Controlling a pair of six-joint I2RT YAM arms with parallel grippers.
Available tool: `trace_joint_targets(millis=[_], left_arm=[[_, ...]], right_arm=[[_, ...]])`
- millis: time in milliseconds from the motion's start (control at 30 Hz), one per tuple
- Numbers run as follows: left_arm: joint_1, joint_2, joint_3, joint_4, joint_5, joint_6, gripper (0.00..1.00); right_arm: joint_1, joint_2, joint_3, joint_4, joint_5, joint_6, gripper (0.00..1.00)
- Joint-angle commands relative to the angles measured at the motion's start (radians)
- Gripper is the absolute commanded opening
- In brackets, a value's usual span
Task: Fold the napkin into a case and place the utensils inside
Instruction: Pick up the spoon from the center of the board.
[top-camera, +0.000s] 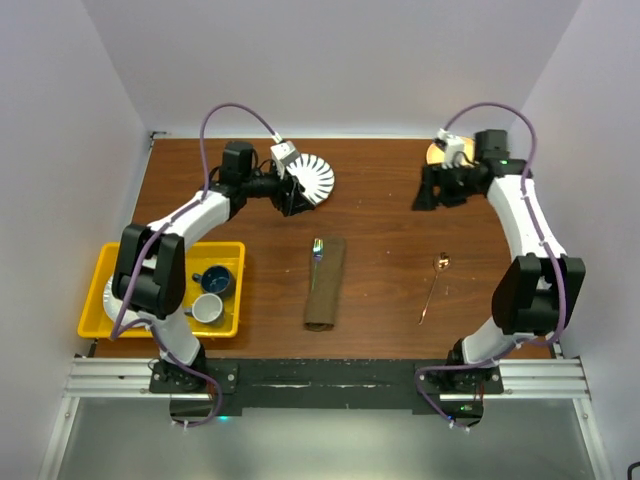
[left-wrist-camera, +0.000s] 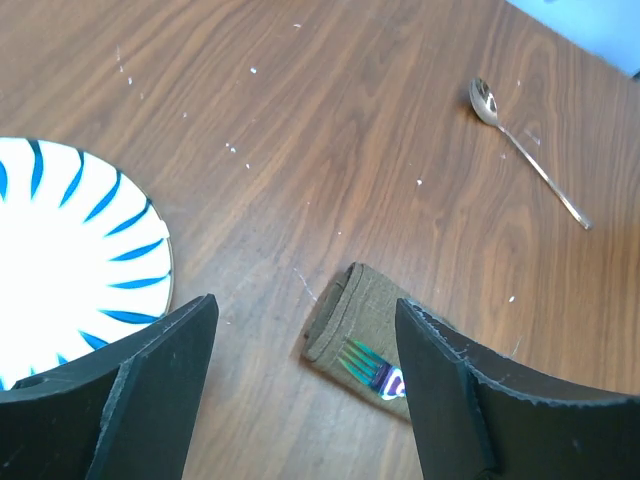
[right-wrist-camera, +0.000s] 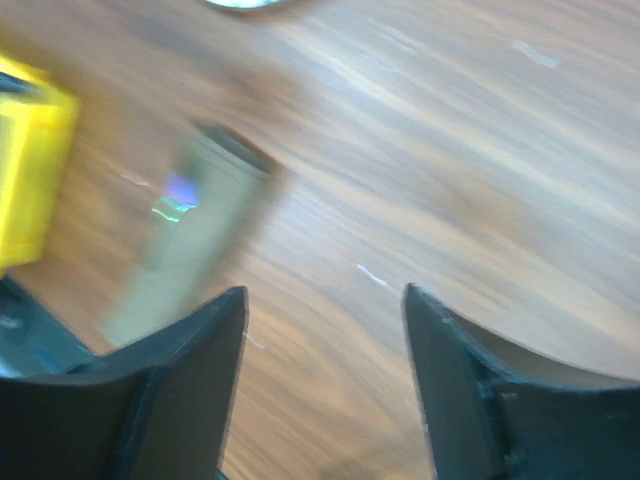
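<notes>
Folding looks finished, by my judgement: the napkin (top-camera: 325, 285) lies in the middle of the table (top-camera: 390, 230) as a narrow long case, one short end turned away from the arm bases. One utensil is already inside, the iridescent fork (top-camera: 318, 248). Only its tines, neck and part of its handle show at that far end (the left wrist view gives them clearly, green and blue against the cloth), and the rest is covered. The copper-toned spoon (top-camera: 432, 288) lies bare on the wood to the right of the case, well apart from it, with the bowl toward the far side. So I judge that you are about halfway with the utensils. The left gripper (top-camera: 292, 200) hovers just beside the striped plate (top-camera: 318, 178), beyond the case, with its fingers spread wide and holding nothing; there it leaves the case free. The right gripper (top-camera: 432, 193) is also spread and empty, at the far right of the table, beyond the spoon. Its wrist view is blurred, so you get from it only the case and a corner of the yellow tray (right-wrist-camera: 30, 170). The spoon is on the right arm's side, so that arm seems the natural one for the pick. The handle is thin and lies flat, so a low and gentle closing is needed.
</notes>
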Motion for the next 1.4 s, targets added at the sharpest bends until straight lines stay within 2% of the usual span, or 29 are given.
trace_joint_targets(millis=[0,67,233,333,400,667,800,1000,1100,1133,1167,1200,1367], left_arm=[[0.004,-0.037,0.039,-0.101,0.036,0.123,0.77],[0.004,-0.034,0.050,-0.124,0.050,0.129,0.77],[0.009,0.011,0.096,-0.208,0.114,0.137,0.77],[0.021,0.047,0.128,-0.234,0.168,0.093,0.78],[0.035,0.058,0.137,-0.239,0.197,0.074,0.78],[0.052,0.052,0.134,-0.300,0.220,0.128,0.77],[0.052,0.037,0.130,-0.306,0.216,0.129,0.76],[0.053,0.040,0.118,-0.313,0.217,0.136,0.74],[0.053,0.046,0.114,-0.306,0.216,0.126,0.74],[0.053,0.048,0.114,-0.305,0.216,0.123,0.73],[0.055,0.049,0.114,-0.303,0.214,0.123,0.73],[0.056,0.049,0.113,-0.305,0.211,0.125,0.73],[0.073,0.063,0.104,-0.309,0.176,0.103,0.73]], right_arm=[[-0.204,0.058,0.038,-0.404,0.035,-0.455,0.73],[-0.294,0.109,0.056,-0.490,0.034,-0.590,0.98],[-0.381,0.210,0.062,-0.463,0.094,-0.720,0.98],[-0.381,0.285,0.062,-0.467,0.045,-0.769,0.90],[-0.381,0.334,0.059,-0.476,0.000,-0.809,0.81],[-0.378,0.406,-0.037,-0.340,-0.059,-0.839,0.68],[-0.379,0.439,-0.060,-0.303,-0.070,-0.830,0.44],[-0.379,0.463,-0.070,-0.311,-0.093,-0.852,0.38],[-0.378,0.475,-0.059,-0.314,-0.113,-0.852,0.23],[-0.378,0.485,-0.051,-0.321,-0.121,-0.850,0.09],[-0.378,0.489,-0.041,-0.332,-0.127,-0.853,0.03],[-0.378,0.491,-0.016,-0.358,-0.132,-0.853,0.00],[-0.367,0.466,0.099,-0.488,-0.245,-0.836,0.00]])
